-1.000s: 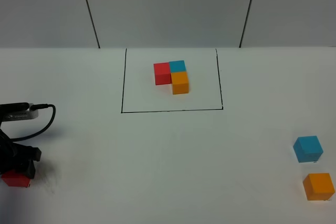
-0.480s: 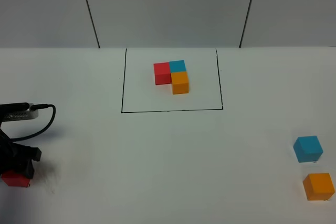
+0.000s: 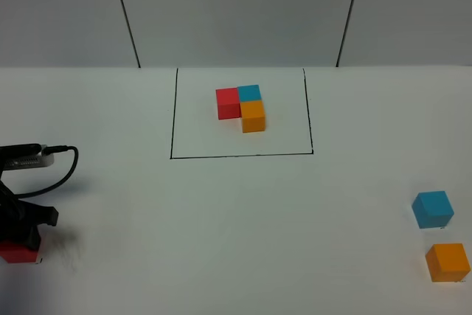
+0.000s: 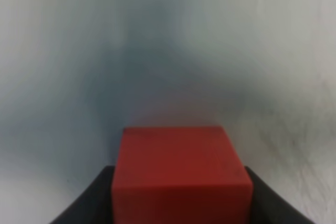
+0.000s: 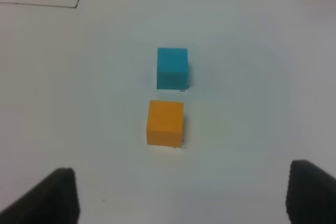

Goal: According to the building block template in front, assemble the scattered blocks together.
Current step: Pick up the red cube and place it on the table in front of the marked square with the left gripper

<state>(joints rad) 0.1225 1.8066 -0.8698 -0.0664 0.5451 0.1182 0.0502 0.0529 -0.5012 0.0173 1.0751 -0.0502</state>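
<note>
The template (image 3: 243, 107), red and blue cubes in a row with orange below blue, sits inside a black outline (image 3: 241, 156) at the back. My left gripper (image 3: 22, 243) is at the far left edge, shut on the loose red cube (image 3: 20, 254). In the left wrist view the red cube (image 4: 181, 171) sits between the dark fingers (image 4: 89, 203), on or just above the table. The loose light blue cube (image 3: 432, 209) and orange cube (image 3: 448, 262) lie at the right. My right gripper (image 5: 189, 192) is open, hovering short of the orange cube (image 5: 165, 122) and blue cube (image 5: 172, 67).
A black cable (image 3: 63, 175) loops from the left arm over the table. White table (image 3: 236, 241) between the outline and the front edge. Back wall panels with dark seams (image 3: 125, 12).
My left gripper and the red cube have shifted very slightly to the left and toward the front. The blue and orange cubes have not moved.
</note>
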